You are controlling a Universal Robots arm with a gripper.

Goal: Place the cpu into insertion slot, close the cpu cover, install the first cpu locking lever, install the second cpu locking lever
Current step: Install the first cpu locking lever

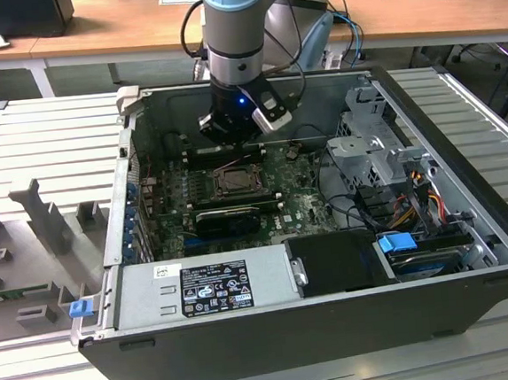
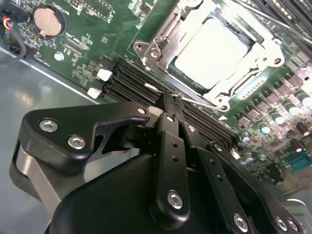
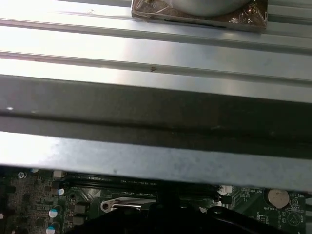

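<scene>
Second wrist view: my gripper [image 2: 168, 100] has its fingers [image 2: 170, 126] drawn together to a narrow tip with nothing between them, poised just beside the socket over the black memory slots [image 2: 131, 80]. The cpu [image 2: 209, 48] already lies in the slot [image 2: 187, 83], its pale face showing through the cover [image 2: 161, 36], which is down around it. Exterior view: the arm [image 1: 236, 31] reaches into the open case [image 1: 275, 330], the gripper [image 1: 240, 129] just behind the slot [image 1: 233, 181].
</scene>
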